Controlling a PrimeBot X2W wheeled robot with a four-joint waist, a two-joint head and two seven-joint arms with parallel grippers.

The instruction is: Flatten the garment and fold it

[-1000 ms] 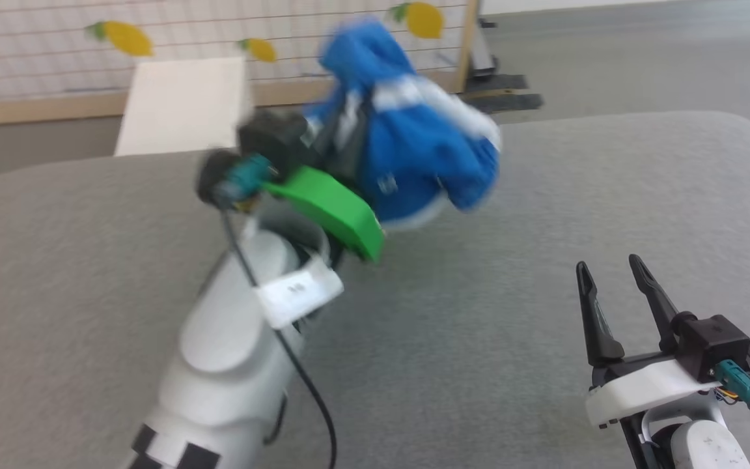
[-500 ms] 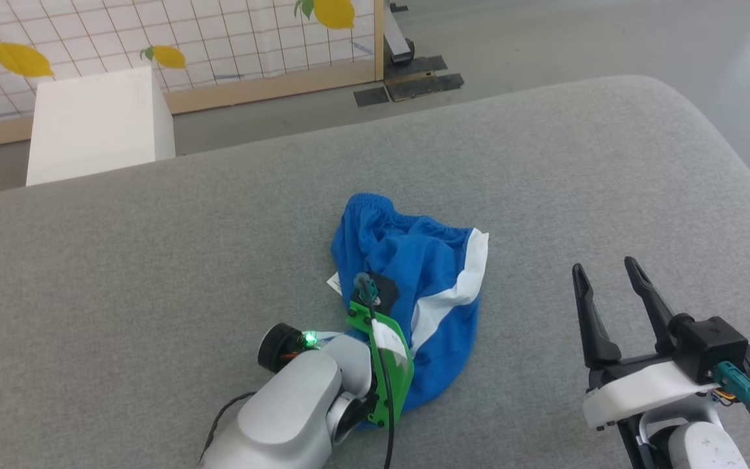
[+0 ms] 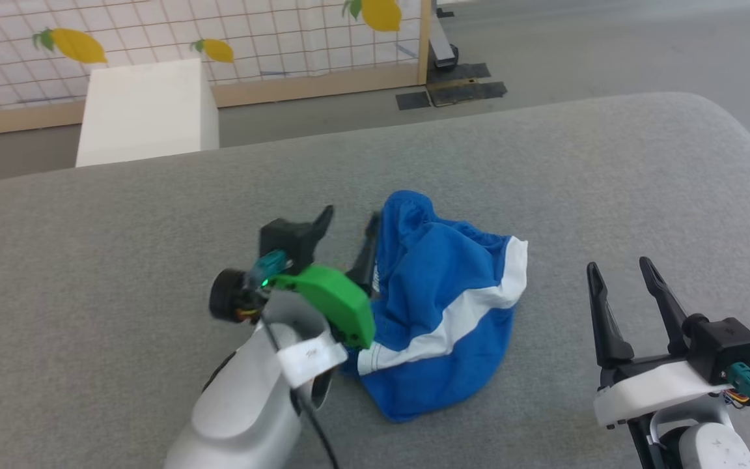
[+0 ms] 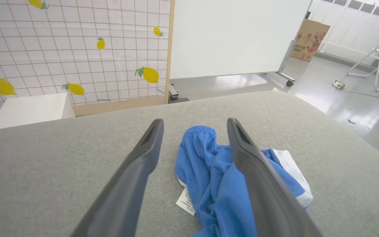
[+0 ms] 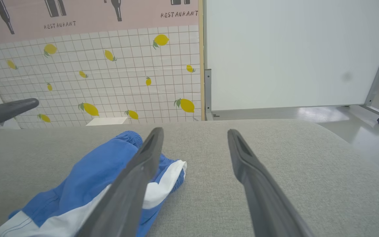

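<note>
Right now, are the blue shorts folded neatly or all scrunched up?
Scrunched up. The shorts lie in a crumpled heap on the grey surface, waistband bunched, white stripe curving.

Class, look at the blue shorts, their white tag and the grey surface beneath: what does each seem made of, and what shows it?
Blue shorts: thin, soft fabric, likely synthetic; it crumples in loose folds. White tag: probably a printed textile label; flat, with small dark print. Grey surface: matte woven or felt-like cover; fine grain, rounded edge.
</note>
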